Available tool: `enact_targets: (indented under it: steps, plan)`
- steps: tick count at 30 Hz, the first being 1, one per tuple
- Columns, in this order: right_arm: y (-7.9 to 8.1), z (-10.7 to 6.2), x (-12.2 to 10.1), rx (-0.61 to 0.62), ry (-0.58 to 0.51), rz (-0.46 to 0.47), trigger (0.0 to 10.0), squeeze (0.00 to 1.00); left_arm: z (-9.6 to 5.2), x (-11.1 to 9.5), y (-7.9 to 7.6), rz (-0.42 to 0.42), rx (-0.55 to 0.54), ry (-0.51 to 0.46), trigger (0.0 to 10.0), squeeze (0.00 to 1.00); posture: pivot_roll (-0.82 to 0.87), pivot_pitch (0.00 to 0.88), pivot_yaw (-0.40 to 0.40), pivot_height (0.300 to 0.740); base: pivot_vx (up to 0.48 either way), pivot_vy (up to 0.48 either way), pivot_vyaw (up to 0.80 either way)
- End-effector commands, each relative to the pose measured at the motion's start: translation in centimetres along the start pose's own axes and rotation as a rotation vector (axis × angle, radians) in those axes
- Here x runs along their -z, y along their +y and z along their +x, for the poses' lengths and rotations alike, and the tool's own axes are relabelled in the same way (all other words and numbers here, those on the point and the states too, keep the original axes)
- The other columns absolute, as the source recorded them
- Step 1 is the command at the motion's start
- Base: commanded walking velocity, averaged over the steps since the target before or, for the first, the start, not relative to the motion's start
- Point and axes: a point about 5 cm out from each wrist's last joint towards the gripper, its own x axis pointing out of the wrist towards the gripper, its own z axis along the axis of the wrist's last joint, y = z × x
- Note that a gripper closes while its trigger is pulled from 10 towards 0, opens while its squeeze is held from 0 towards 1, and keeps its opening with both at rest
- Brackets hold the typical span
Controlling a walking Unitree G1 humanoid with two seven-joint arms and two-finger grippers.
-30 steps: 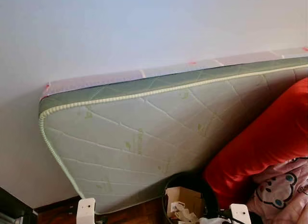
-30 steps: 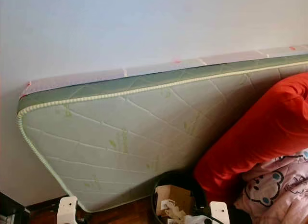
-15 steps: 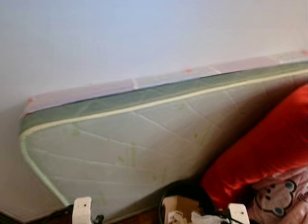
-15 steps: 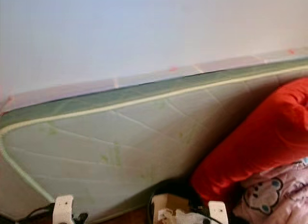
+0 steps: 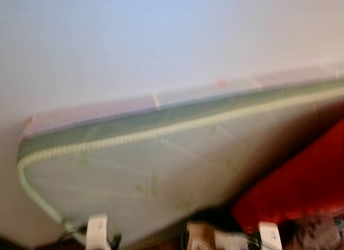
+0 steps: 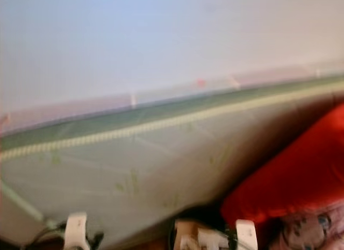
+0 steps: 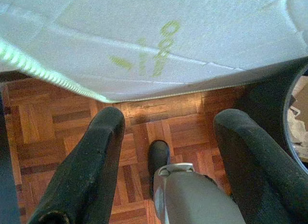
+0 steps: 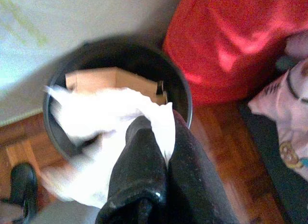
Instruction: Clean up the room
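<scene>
I am holding white tissue (image 8: 110, 132) pinched in my right tool (image 8: 159, 185) above the black bin (image 8: 180, 96) at frame centre; I should part the fingers only once squarely over it. My left tool (image 7: 166, 151) is hanging open.

green-edged quilted mattress (image 5: 161, 164) leaning on its side against a pale wall (image 5: 161, 40), red cushion (image 5: 301, 191) propped against its right end, pink cartoon-print fabric (image 8: 288, 118) beside the cushion, wood parquet floor (image 7: 72, 118) below, head views blurred
</scene>
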Motion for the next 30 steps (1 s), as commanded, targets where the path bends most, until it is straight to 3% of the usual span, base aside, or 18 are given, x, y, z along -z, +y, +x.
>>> enact_targets:
  steps: [1, 10, 11, 12, 14, 15, 19, 25, 30]
  plan:
    - [-0.2, 0.0, -0.2, 0.010, -0.024, 0.019, 10.0, 0.00, -0.1, 0.0, 0.4, -0.010, -0.021, -0.013, 10.0, 0.00, 0.01, 0.000, -0.082, 0.740, 0.000, 0.000, 0.00]
    - [0.1, 0.0, -1.4, 0.015, -0.140, 0.040, 10.0, 0.00, -0.2, -0.1, 0.5, -0.001, -0.021, -0.048, 10.0, 0.00, 0.00, 0.000, -0.077, 0.740, 0.000, 0.000, 0.00]
    - [1.9, 1.0, -4.9, -0.018, -0.241, 0.017, 10.0, 0.00, -0.2, -0.2, 0.6, -0.007, -0.031, -0.066, 10.0, 0.00, 0.01, 0.000, -0.081, 0.740, 0.000, 0.000, 0.00]
    - [1.9, 1.0, -4.9, -0.018, -0.241, 0.017, 10.0, 0.00, -0.2, -0.2, 0.6, -0.007, -0.031, -0.066, 10.0, 0.00, 0.01, 0.000, -0.081, 0.740, 0.000, 0.000, 0.00]
    - [4.9, 1.6, -10.3, -0.071, -0.416, -0.014, 10.0, 0.00, -0.4, -0.6, 0.7, -0.033, -0.063, -0.136, 10.0, 0.00, 0.01, 0.000, -0.083, 0.740, 0.000, 0.000, 0.00]
    - [4.9, 1.6, -10.3, -0.071, -0.416, -0.014, 10.0, 0.00, -0.4, -0.6, 0.7, -0.033, -0.063, -0.136, 10.0, 0.00, 0.01, 0.000, -0.083, 0.740, 0.000, 0.000, 0.00]
    - [4.6, 1.5, -10.7, -0.070, -0.448, -0.023, 10.0, 0.00, 0.3, -8.3, 0.4, -0.019, -0.038, -0.410, 10.0, 0.00, 0.00, 0.000, -0.080, 0.740, 0.000, 0.000, 0.00]
    - [4.2, 1.3, -11.1, -0.066, -0.482, -0.031, 10.0, 0.00, -0.2, -10.0, 0.5, -0.019, -0.025, -0.520, 10.0, 0.00, 0.00, 0.000, -0.068, 0.740, 0.000, 0.000, 0.00]
    - [3.8, 0.9, -10.7, -0.055, -0.513, -0.034, 10.0, 0.00, -1.1, -10.0, 0.4, -0.002, -0.024, -0.627, 10.0, 0.00, 0.01, 0.000, -0.077, 0.740, 0.000, 0.000, 0.00]
